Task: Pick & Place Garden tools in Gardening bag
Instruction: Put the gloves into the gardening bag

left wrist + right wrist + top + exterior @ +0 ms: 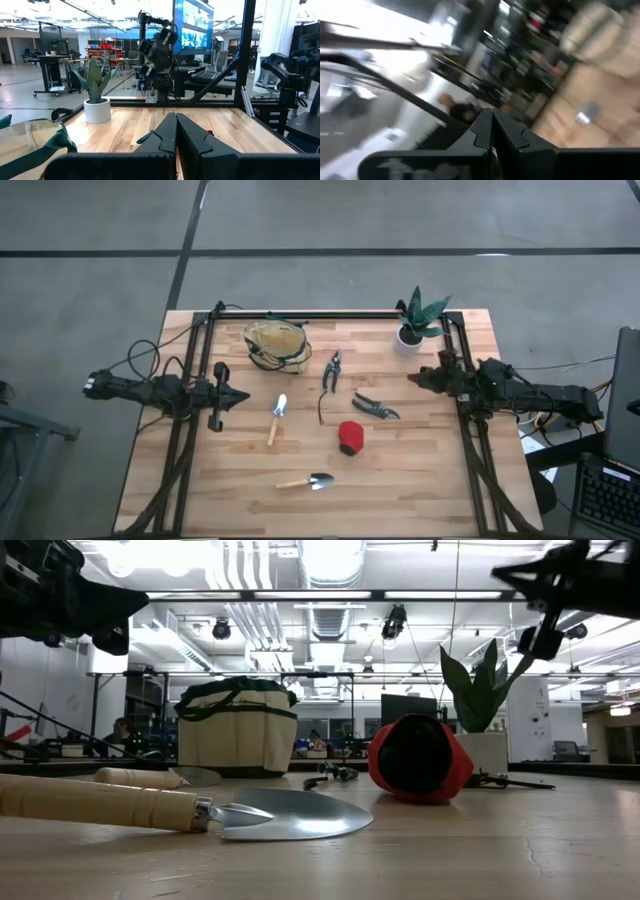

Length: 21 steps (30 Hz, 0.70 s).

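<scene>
Near trowel (pixel 150 808): I see it lying lengthwise, well out from both hands.
Left gripper (pixel 240 395): pinched closed, empty; second trowel (pixel 277 419) just ahead, handle trailing.
Right gripper (pixel 416 379): closed, shears (pixel 374 407) ahead.
Gardening bag (pixel 276 343): beyond, nearer my left.

bag (pixel 275 343) rear-left | tools scattered mid-table | left pincer (pixel 243 395) | right pincer (pixel 412 380)

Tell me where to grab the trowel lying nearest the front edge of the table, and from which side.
Take the trowel by its wooden handle, from straight above. It lies flat, handle toward the left arm's side, blade toward the right, with bare wood all round, so the fingers can straddle the round handle across its length. The left claw looks closer.
</scene>
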{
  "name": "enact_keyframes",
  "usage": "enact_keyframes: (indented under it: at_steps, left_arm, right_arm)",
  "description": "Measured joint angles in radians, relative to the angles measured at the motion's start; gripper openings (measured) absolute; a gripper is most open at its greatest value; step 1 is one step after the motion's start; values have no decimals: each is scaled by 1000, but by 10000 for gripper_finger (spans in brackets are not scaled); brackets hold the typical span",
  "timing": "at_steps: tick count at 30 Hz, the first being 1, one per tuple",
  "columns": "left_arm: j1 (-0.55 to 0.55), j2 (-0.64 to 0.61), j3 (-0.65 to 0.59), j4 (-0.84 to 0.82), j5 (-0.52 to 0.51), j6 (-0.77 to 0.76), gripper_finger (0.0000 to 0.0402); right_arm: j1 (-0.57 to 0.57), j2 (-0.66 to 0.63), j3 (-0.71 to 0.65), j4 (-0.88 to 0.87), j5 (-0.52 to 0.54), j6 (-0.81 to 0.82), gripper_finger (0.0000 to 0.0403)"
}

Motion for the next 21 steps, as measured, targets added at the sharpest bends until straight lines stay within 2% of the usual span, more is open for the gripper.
enact_keyframes:
  at_steps: [6, 10, 13, 17, 21]
  left_arm:
    - [0, 0, 0, 0, 0, 0, 7]
    - [0, 0, 0, 0, 0, 0, 7]
    - [0, 0, 0, 0, 0, 0, 7]
    - [0, 0, 0, 0, 0, 0, 7]
    - [0, 0, 0, 0, 0, 0, 7]
  right_arm:
    - [33, 197, 186, -204, -32, -86, 8]
    - [86, 364, 346, -504, -58, -186, 8]
    - [116, 499, 442, -682, -61, -195, 12]
    - [141, 654, 555, -705, -135, -218, 31]
    - [160, 815, 648, -715, -149, -288, 63]
